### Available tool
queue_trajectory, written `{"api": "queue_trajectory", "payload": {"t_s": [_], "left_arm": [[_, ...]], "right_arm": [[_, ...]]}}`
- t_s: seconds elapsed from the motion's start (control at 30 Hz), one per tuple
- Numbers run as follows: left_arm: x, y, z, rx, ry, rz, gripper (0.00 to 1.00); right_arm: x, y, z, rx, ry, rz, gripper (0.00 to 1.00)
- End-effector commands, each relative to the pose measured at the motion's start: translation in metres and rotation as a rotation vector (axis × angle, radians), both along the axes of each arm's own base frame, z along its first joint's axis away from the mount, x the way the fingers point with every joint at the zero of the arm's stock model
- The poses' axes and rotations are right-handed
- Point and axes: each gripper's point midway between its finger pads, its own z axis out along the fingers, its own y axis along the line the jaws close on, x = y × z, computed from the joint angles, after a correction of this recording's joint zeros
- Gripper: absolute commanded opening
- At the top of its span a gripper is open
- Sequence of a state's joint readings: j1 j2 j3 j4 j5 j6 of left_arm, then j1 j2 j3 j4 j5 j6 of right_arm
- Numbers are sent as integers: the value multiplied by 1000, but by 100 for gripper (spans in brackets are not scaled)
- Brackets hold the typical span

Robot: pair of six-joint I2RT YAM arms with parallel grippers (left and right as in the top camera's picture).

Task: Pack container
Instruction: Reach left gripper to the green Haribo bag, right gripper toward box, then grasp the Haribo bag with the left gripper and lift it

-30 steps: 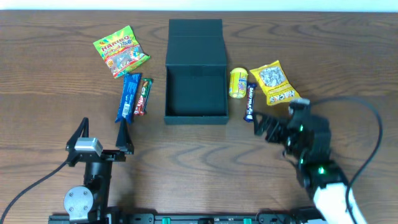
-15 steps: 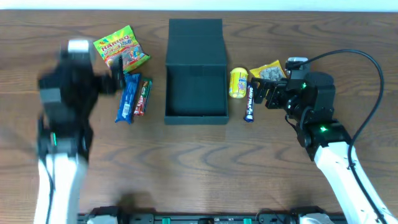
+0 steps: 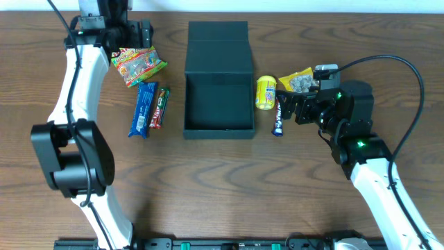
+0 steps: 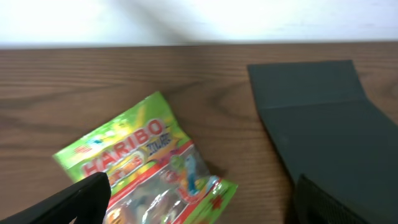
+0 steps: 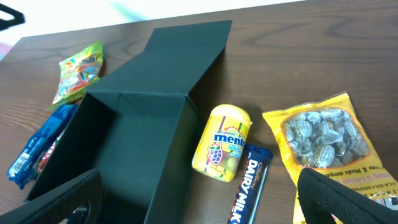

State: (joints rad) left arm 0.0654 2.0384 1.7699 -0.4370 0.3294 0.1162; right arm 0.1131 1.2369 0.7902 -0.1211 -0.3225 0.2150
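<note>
The container [image 3: 218, 104] sits at the middle of the table's far half. It is a matte, dark square cardboard box with straight, sharp-edged walls. Its flap lid [image 3: 218, 40] is folded back flat toward the far edge, so the top is open. Bare wood-grain table [image 3: 222, 180] runs along the box's near wall.

A glossy yellow Mentos tub [image 3: 266, 92] lies just beside the right wall. A purple Dairy Milk bar [image 3: 279, 117] lies next to the tub, and a crinkled yellow sweets bag [image 3: 300, 82] lies beyond that. The right gripper [image 5: 200, 177] hovers over this cluster with its jaws spread wide.

Left of the box, past a strip of bare wood, a blue wrapper [image 3: 142, 109] and a red-green bar [image 3: 160, 107] lie side by side. A shiny green Haribo bag [image 3: 137, 64] lies farther back, near the far edge. The left gripper [image 4: 202, 183] hangs over it with its jaws wide apart.
</note>
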Motion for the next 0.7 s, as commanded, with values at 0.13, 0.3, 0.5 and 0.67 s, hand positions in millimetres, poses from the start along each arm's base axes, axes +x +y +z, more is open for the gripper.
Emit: {"api": "queue_trajectory", "payload": {"t_s": [0.13, 0.3, 0.5, 0.67], "left_arm": [[12, 3, -29, -44, 45, 29, 95], [13, 33, -79, 37, 145, 199, 93], [12, 40, -117, 36, 212, 275, 91], [8, 44, -144, 31, 264, 320, 91]], "right_arm": [[3, -4, 6, -12, -17, 2, 99], [2, -6, 2, -19, -3, -7, 99], [0, -6, -1, -15, 16, -12, 99], [-1, -7, -2, -13, 26, -14, 99]]}}
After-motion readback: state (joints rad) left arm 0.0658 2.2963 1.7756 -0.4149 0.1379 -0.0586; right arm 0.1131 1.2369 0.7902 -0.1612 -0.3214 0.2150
